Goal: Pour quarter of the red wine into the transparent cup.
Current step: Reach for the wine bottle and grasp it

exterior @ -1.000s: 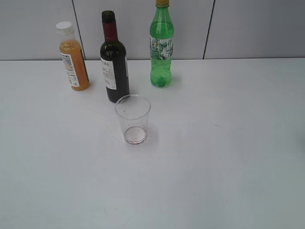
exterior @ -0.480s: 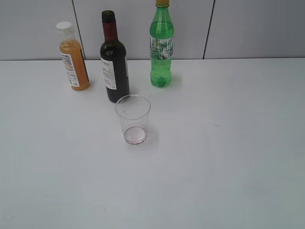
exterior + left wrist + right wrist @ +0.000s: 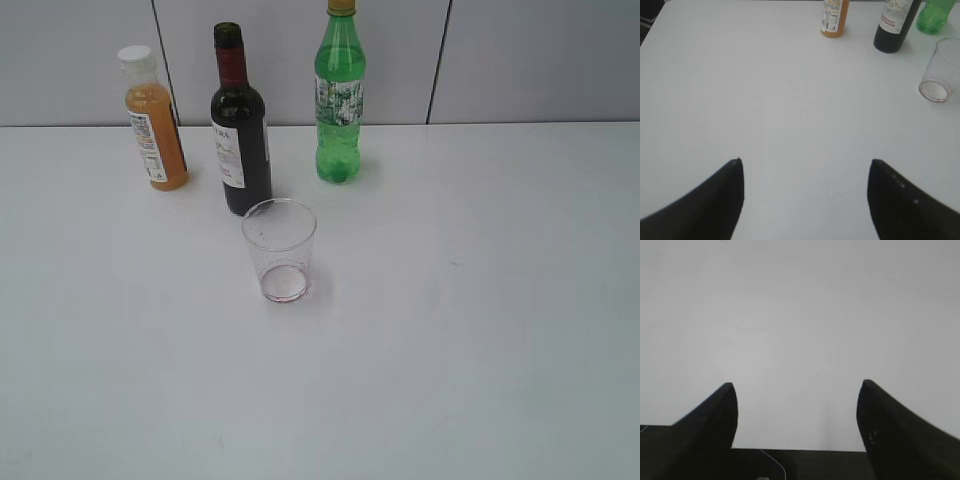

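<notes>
No movement since — transparent cup (image 3: 279, 250) before red wine (image 3: 241, 124)

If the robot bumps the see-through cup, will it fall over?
Probably quite easily. The transparent cup looks thin and nearly empty, with just a reddish trace at the bottom, so it is likely very light. Its base is narrower than its rim, which likely makes it tippy. Squeezed hard, it might also flex.
</notes>
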Controlling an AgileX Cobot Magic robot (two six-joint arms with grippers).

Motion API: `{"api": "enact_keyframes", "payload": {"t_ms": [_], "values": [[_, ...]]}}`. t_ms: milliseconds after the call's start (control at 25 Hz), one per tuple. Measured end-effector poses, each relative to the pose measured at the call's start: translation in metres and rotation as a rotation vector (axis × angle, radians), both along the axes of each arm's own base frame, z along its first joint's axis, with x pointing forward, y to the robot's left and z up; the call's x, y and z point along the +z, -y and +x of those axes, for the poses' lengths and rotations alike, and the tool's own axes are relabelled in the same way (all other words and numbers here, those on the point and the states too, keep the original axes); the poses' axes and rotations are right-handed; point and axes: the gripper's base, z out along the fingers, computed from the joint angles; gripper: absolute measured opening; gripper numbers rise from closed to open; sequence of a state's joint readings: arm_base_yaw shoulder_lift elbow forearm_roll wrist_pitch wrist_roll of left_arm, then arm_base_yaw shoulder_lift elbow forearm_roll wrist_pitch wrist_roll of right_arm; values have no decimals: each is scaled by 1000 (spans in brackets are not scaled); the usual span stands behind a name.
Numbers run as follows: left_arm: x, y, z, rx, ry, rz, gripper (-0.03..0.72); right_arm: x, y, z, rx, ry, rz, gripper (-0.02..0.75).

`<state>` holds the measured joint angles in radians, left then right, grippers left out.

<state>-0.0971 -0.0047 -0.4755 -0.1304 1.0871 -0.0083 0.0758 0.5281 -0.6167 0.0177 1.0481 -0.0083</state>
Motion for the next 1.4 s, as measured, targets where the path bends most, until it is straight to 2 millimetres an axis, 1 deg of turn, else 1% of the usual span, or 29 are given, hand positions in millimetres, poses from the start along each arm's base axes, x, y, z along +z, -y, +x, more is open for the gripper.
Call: {"api": "enact_keyframes", "payload": {"t_ms": [120,320,560,840,960,1400], "values": [[0,0,0,0,0,0,585,-6,1,-18,0,71,5,593],[0,0,0,0,0,0,585,-16,3,-40,0,167,13,593],[0,0,0,0,0,0,585,-14,5,-60,0,293,22,593],[0,0,0,0,0,0,585,-13,6,-78,0,407,31,593],[0,0,0,0,0,0,585,-13,6,-82,0,432,33,593],[0,0,0,0,0,1,585,-13,6,-82,0,432,34,593]]}}
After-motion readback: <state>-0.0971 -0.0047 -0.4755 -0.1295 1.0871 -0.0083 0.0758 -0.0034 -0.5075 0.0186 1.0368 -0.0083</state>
